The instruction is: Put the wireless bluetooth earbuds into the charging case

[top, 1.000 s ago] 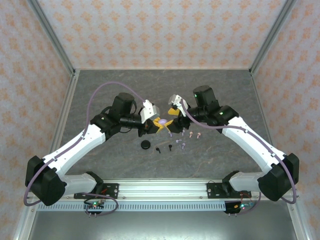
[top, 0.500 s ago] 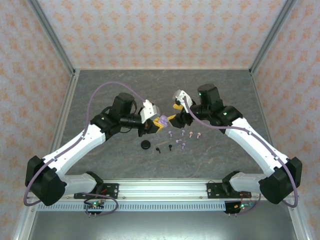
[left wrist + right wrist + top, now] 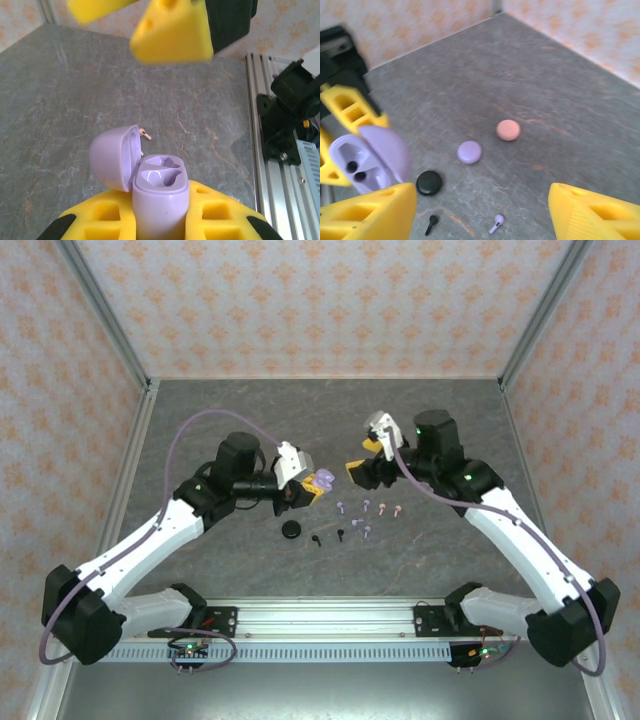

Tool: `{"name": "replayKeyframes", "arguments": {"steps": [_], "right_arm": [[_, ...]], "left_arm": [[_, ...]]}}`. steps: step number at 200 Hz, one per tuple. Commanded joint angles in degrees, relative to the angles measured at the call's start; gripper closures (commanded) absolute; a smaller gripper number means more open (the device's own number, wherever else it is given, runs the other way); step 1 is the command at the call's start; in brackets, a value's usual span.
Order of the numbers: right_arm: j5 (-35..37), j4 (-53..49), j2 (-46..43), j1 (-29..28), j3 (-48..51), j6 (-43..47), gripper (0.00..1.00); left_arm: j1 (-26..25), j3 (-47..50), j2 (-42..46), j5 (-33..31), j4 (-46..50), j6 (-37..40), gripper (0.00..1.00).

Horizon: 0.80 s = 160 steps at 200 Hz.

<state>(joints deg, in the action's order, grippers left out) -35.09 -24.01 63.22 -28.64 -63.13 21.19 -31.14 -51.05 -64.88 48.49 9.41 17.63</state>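
lilac charging case (image 3: 160, 192) is clamped in the left gripper (image 3: 312, 486): glossy rounded plastic, domed lid flipped open, both moulded wells empty. right gripper (image 3: 358, 469) is hung nearby w/ jaws wide, nothing held. tiny stemmed earbuds (image 3: 367, 530) are scattered on the grey stone-look table (image 3: 450, 420). prob pick-up step: one bud needs to be pinched by the right gripper, then seated stem-first.

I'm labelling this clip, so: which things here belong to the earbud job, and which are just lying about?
Part of the job:
- open lilac charging case, clamped in the left gripper
- loose earbuds, lilac, pink and black

Lying about, as far as this step goes:
- black round case, closed
- lilac round case, closed
- pink round case, closed
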Motion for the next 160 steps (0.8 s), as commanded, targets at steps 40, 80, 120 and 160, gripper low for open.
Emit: {"name": "replayKeyframes", "arguments": {"steps": [40, 80, 120, 160], "right_arm": [[22.1, -5.9, -1.1, 0.3, 5.9, -24.0, 0.27], [24.6, -13.3, 8.6, 0.3, 5.0, -33.5, 0.36], [21.9, -13.9, 21.4, -2.8, 1.5, -37.4, 0.43], [24.1, -15.9, 33.0, -8.0, -5.6, -37.5, 0.45]], "left_arm": [[-0.3, 13.0, 7.1, -5.1, -24.8, -14.5, 1.00], [-0.8, 17.5, 9.8, -5.5, -32.5, -19.7, 1.00], [-2.1, 19.4, 12.9, -7.4, -32.8, -20.3, 1.00], [-2.3, 20.6, 15.7, -8.4, -31.3, -20.0, 1.00]]}}
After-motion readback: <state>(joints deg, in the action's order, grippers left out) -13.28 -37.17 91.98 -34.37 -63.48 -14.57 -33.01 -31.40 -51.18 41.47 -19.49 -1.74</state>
